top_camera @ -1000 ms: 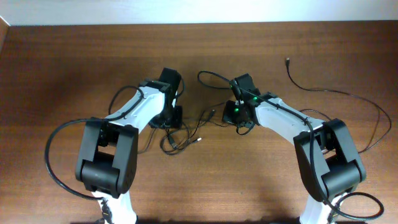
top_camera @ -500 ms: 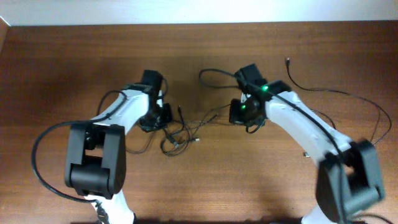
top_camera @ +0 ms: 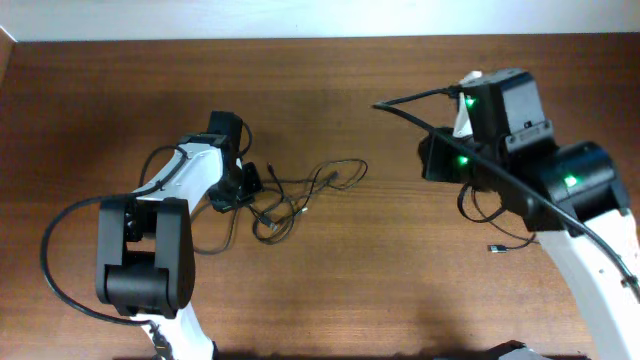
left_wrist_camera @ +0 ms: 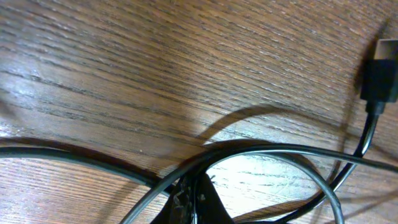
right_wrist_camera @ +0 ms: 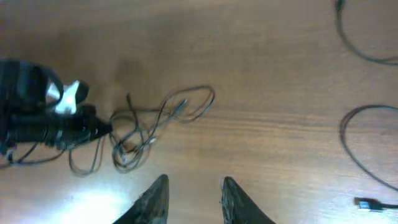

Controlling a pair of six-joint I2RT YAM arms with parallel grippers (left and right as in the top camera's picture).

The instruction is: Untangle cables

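Watching two arms and two tools here. The left tool [top_camera: 247, 186] is down on the table [top_camera: 120, 80], right at the left edge of the cables [top_camera: 285, 203], which lie in one knotted bunch near the middle. In the left wrist view its fingertips show as a single dark wedge pressed together, with strands running straight into it, so I read it as pinched onto the bunch. I count one plug [left_wrist_camera: 380, 78] in that close view, lying flat on the wood to the right, its cord curving down and away. How many cords make up the knot I can't tell.

The right arm [top_camera: 560, 190] stands high over the table's right side, well apart from the bunch. The right tool [right_wrist_camera: 194, 182] has its two fingers parted with bare wood between them, holding nothing. Off to its right I see two loose runs of cord and one loose plug [right_wrist_camera: 367, 203], all clear of the knot.
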